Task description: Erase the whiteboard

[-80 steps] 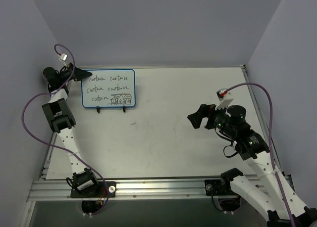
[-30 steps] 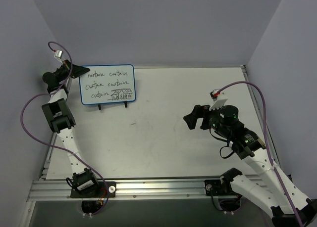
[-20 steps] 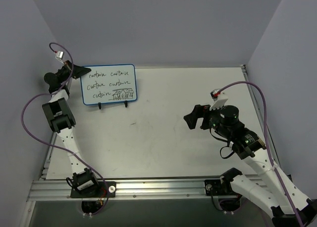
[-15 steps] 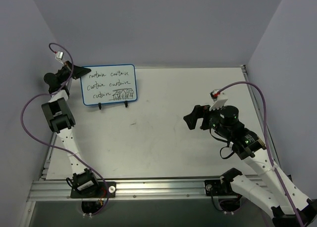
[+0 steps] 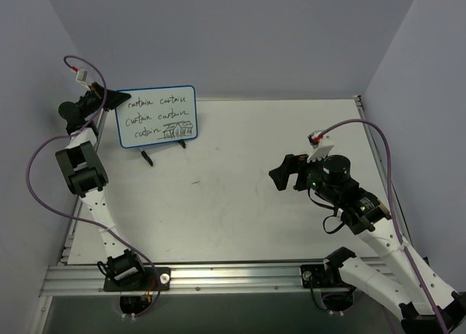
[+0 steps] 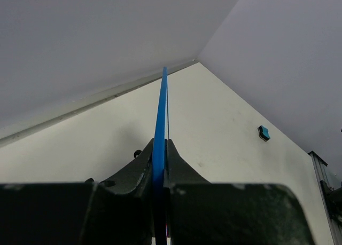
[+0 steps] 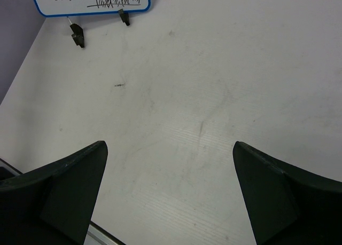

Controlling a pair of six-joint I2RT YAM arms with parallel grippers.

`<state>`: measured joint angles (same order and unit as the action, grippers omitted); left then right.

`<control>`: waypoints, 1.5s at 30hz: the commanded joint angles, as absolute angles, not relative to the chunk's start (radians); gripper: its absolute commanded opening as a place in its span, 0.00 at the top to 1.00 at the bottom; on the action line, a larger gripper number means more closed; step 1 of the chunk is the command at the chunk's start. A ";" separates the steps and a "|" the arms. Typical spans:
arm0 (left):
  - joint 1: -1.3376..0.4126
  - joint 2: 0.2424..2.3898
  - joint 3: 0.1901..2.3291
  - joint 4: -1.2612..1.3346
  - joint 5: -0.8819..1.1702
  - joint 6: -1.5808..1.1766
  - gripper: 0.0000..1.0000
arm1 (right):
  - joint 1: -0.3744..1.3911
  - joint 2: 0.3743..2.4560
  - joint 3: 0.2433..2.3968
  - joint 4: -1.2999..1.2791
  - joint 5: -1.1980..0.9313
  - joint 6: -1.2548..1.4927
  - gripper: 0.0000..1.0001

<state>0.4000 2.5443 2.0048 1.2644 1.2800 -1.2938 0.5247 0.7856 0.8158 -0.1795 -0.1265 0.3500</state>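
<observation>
The whiteboard (image 5: 156, 116), white with a blue frame and black handwriting, hangs tilted at the back left, its right end higher. My left gripper (image 5: 115, 100) is shut on the board's left edge. In the left wrist view the blue frame (image 6: 161, 106) runs edge-on between the closed jaws of that gripper (image 6: 159, 149). Two black clip feet (image 5: 147, 157) hang under the board's lower edge. My right gripper (image 5: 280, 174) hovers open over the table at mid-right, holding nothing. The right wrist view has the board's lower strip (image 7: 91, 2) at the top left, far from the open gripper (image 7: 169, 146).
A small blue eraser block (image 6: 263, 132) lies on the white table (image 5: 240, 203), seen only in the left wrist view. Lilac walls close in the left, back and right. A metal rail (image 5: 218, 276) runs along the near edge.
The left gripper has raised the board's held edge and shifted it left, so the board now sits tilted and higher. The right arm has stayed almost still, jaws wide.
</observation>
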 commanded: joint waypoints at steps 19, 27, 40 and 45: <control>0.293 2.214 1.993 1.585 1.111 -1.313 0.98 | 0.540 0.795 0.810 -0.135 -0.043 0.348 0.00; 0.147 1.806 1.651 1.069 0.968 -0.927 0.98 | 0.538 0.821 0.842 -0.172 0.251 0.434 0.00; -0.274 1.189 1.018 0.385 0.353 -0.668 0.98 | 0.396 0.850 1.009 -0.394 0.559 0.512 0.00; -0.458 0.990 0.731 0.293 0.039 -0.617 0.98 | 0.247 0.879 1.035 -0.408 0.420 0.471 0.00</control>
